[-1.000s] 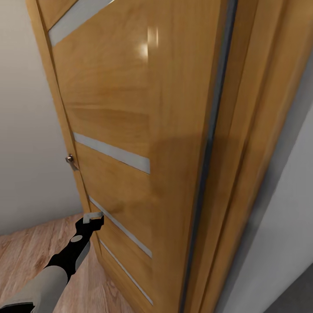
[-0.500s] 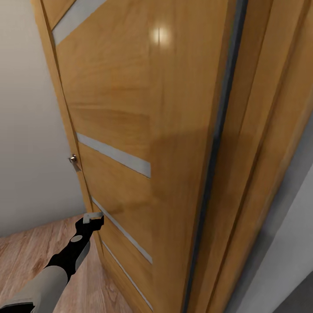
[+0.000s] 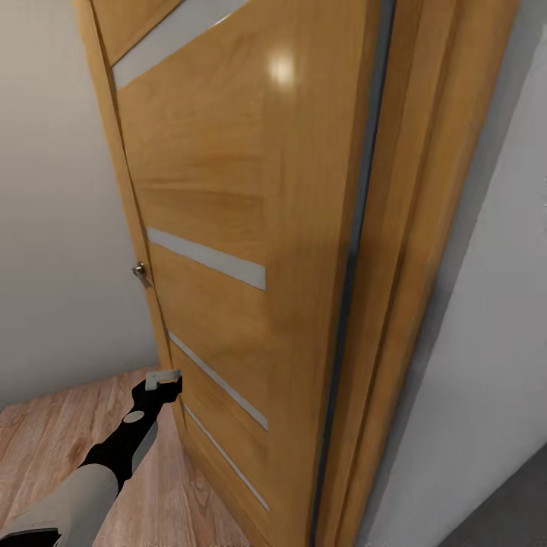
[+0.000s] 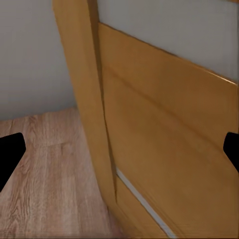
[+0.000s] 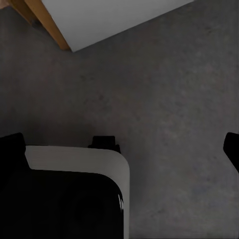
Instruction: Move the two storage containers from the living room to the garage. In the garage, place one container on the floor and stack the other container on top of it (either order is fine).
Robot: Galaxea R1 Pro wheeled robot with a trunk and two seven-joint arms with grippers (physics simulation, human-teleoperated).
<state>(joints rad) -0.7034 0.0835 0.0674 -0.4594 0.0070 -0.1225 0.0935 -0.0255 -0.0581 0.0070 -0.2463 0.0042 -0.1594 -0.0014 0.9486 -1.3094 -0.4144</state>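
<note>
Neither red-orange storage container is in view. My left gripper reaches forward at the lower edge of a wooden door, touching or nearly touching it. In the left wrist view the left gripper is open, its dark fingertips wide apart with the door's edge between them. My right gripper is open too, empty, and points down at the dark grey concrete floor.
The door has pale glass strips and a small metal handle. Its frame and a white wall stand at the right. Light wood-plank flooring lies at the left, below a cream wall. My own base shows below the right gripper.
The whole picture has shifted, so the camera has moved: more white wall shows at the right, and the door's handle edge sits further right. My left arm keeps its place in the picture.
</note>
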